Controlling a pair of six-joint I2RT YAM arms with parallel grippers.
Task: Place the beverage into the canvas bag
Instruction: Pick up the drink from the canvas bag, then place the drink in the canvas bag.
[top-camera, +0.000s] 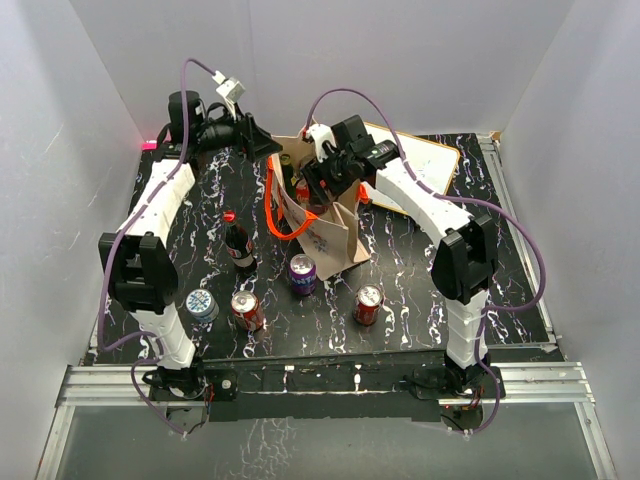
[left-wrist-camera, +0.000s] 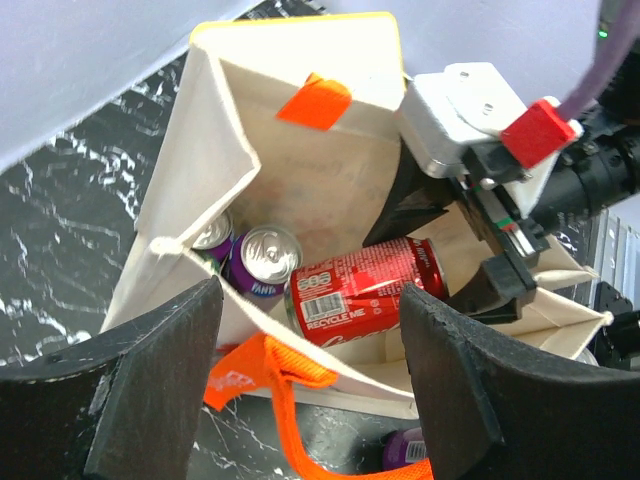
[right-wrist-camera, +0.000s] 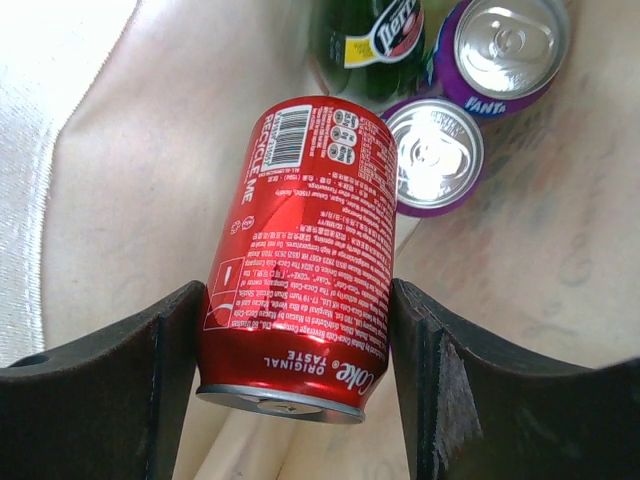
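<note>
Nearly done, by the look of it. Down inside bag (left-wrist-camera: 200, 130) already: Coke can (right-wrist-camera: 300, 250), tilted on its side, just beside two Fanta cans (right-wrist-camera: 435, 155) & a green bottle (right-wrist-camera: 375, 40). Pinched across one end by R gripper (right-wrist-camera: 297, 290), both fingers (right-wrist-camera: 150, 380) touching the can wall; not yet let go. Next, prob.: lift the can to L gripper, which closes on it before R lets go. L gripper (left-wrist-camera: 310, 300) spread wide above near rim & orange handle (left-wrist-camera: 285, 400), gripping nothing. Outside on table (top-camera: 420, 320): 2 red cans (top-camera: 247, 310), purple can (top-camera: 302, 273), blue-top can (top-camera: 201, 303), cola bottle (top-camera: 237, 243); whether those go in too, can't tell. Re the Coke can: red, white print, barcode, no dents seen, which end is the top unclear
</note>
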